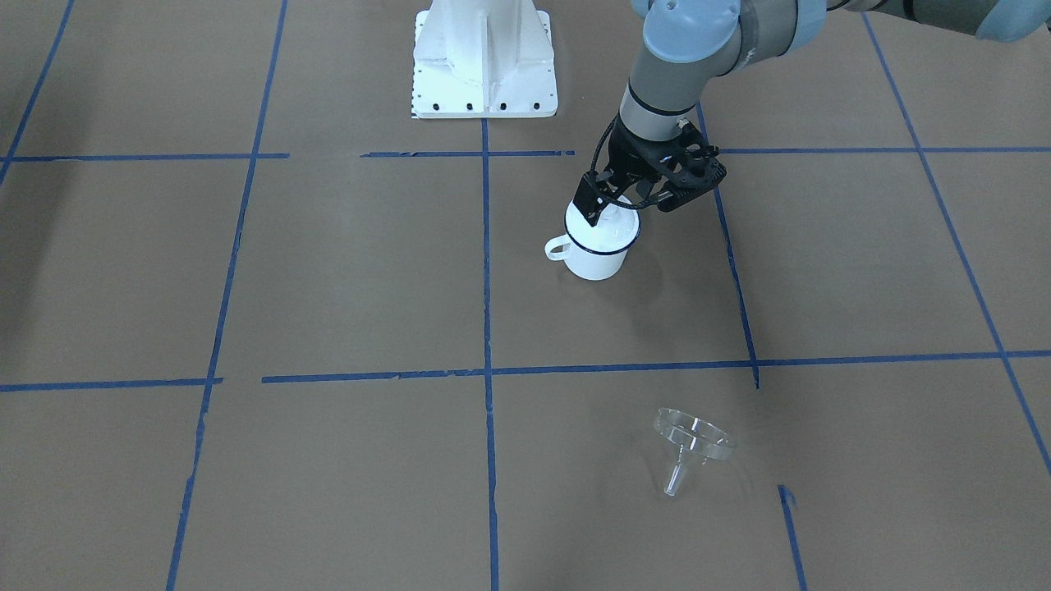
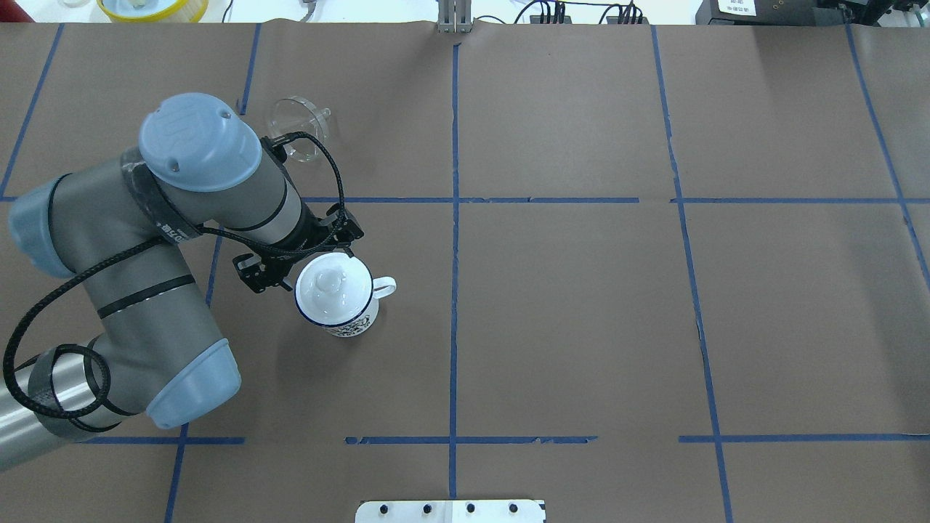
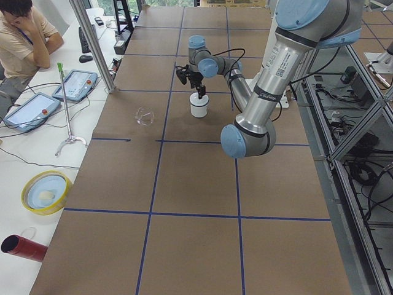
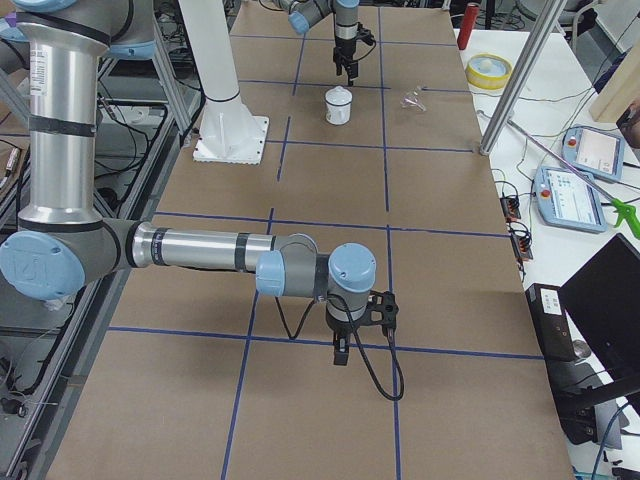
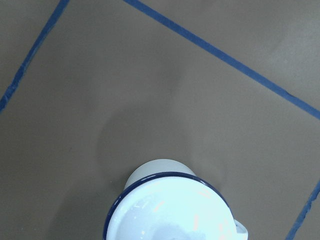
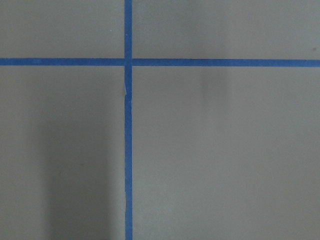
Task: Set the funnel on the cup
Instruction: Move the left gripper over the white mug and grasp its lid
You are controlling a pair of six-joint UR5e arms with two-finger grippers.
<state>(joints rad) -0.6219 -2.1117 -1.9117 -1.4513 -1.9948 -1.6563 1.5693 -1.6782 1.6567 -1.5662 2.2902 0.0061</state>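
Observation:
The cup (image 1: pixel 593 256) is a white enamel mug with a dark blue rim; it stands upright left of the table's middle line (image 2: pixel 350 318). A white domed lid with a knob (image 2: pixel 330 283) sits on it. The clear funnel (image 1: pixel 692 439) (image 2: pixel 299 131) lies on its side on the paper, farther from the robot than the cup. My left gripper (image 1: pixel 636 203) hovers open and empty just above the cup's lid. The left wrist view shows the cup (image 5: pixel 170 210) at its bottom edge. My right gripper (image 4: pixel 343 352) hangs low over bare table, far from both; it is open and empty.
The white robot base (image 1: pixel 484 66) stands at the table's near edge. A yellow dish (image 3: pixel 46 192), a red cylinder (image 3: pixel 24 247) and tablets (image 3: pixel 77 83) lie off the table beside a seated operator (image 3: pixel 24 31). A metal post (image 4: pixel 515 75) stands by the funnel's side.

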